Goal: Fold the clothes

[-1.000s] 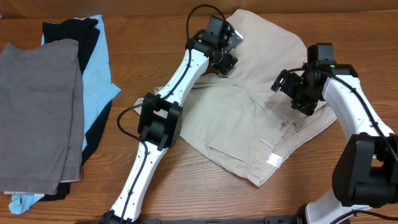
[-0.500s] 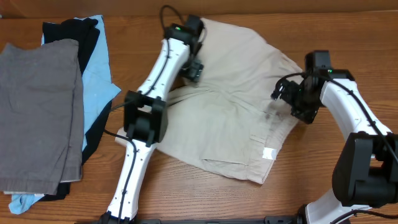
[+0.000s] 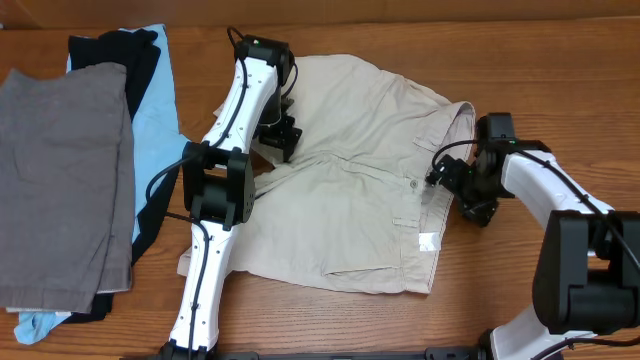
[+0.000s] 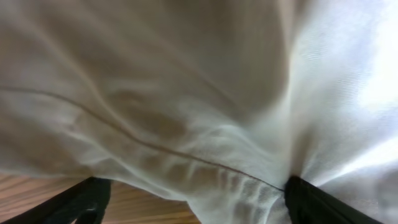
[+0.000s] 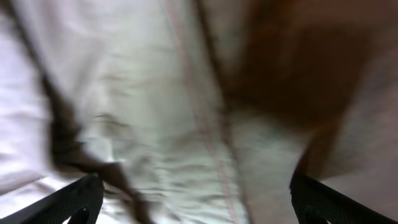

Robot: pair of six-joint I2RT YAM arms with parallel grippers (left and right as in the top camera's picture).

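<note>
- Overhead: beige shorts (image 3: 350,200) are being laid out near flat on the counter (image 3: 520,40), centre to right, waistband towards the right edge.
- White label (image 3: 428,241) is being shown at the lower right of the waistband.
- Left fingers (image 3: 281,136) are being held on the upper left part of the shorts, touching the fabric; their opening is being hidden by the wrist from this angle.
- Right fingers (image 3: 443,180) are being held at the waistband edge on the right side, touching or just above the cloth; cannot tell which.
- At the far left a stack is being kept well apart from the shorts: grey garment (image 3: 60,180) on top, black garment (image 3: 145,60) and light-blue garment (image 3: 155,130) showing beneath it.
- Left wrist: the view is being filled by the shorts (image 4: 186,93), rumpled, with a seam (image 4: 155,149) running across.
- Both dark fingers (image 4: 87,198) are being seen in the bottom corners, spread wide, with fabric bunched across the gap between them; nothing is being pinched.
- A strip of counter (image 4: 31,185) is being shown at bottom left.
- Right wrist: the picture is being blurred; pale shorts (image 5: 143,112) are being seen close below, with a stitched seam (image 5: 202,124) running top to bottom.
- Fingers (image 5: 74,200) are being seen in both bottom corners, set wide, cloth lying across the gap, no grip on it.
</note>
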